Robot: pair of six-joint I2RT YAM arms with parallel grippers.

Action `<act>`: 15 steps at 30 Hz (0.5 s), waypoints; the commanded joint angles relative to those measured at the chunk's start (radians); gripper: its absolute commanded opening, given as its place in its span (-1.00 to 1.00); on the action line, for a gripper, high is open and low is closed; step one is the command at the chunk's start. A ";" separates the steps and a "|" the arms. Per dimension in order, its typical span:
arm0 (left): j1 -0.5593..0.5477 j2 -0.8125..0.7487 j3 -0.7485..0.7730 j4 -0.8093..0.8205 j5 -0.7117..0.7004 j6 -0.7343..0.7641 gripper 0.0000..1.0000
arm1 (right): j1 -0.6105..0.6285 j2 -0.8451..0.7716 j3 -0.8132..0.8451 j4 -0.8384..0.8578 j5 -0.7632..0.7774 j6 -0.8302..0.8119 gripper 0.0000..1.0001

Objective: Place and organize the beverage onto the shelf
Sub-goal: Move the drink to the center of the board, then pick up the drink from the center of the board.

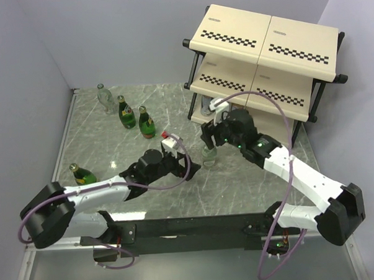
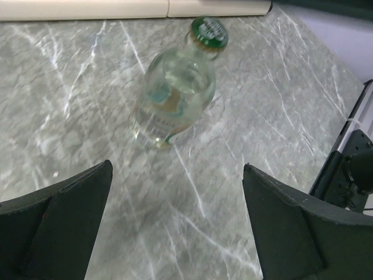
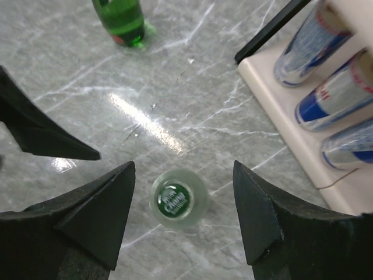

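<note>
The clear bottle stood upright on the worktop, just in front of the shelf's lowest board. Its long axis ran straight up towards the right pincer, which hung directly over it. In the right wrist view the green cap faced the lens between the two fingers. There was bare stone on either side of the cap, so that pincer was apart and gripped nothing.

The left pincer was also spread wide and empty. The same bottle lay ahead of its fingertips, near but out of contact, with the shelf's edge beyond it.

The right arm was therefore the nearer one, placed for a grasp from above, while the left would have to reach forward and take the bottle from the side.

Three cans already sat on the lowest board, behind the bottle and towards the right, so the shelf lay on that side of the right pincer. Moving the bottle that way would probably call for care around the cans and the black frame.

A pair of green bottles and a second clear bottle waited well apart at the far left. Another green bottle stood by the left arm.
</note>
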 commanded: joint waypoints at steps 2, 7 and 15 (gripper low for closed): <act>-0.023 0.075 0.106 0.008 -0.012 0.034 0.99 | -0.091 -0.097 0.076 -0.093 -0.164 -0.037 0.48; -0.033 0.187 0.170 -0.007 -0.025 0.042 0.99 | -0.223 -0.186 0.092 -0.181 -0.300 -0.040 0.49; -0.072 0.345 0.311 -0.097 -0.195 0.051 0.99 | -0.378 -0.340 0.081 -0.280 -0.503 -0.065 0.48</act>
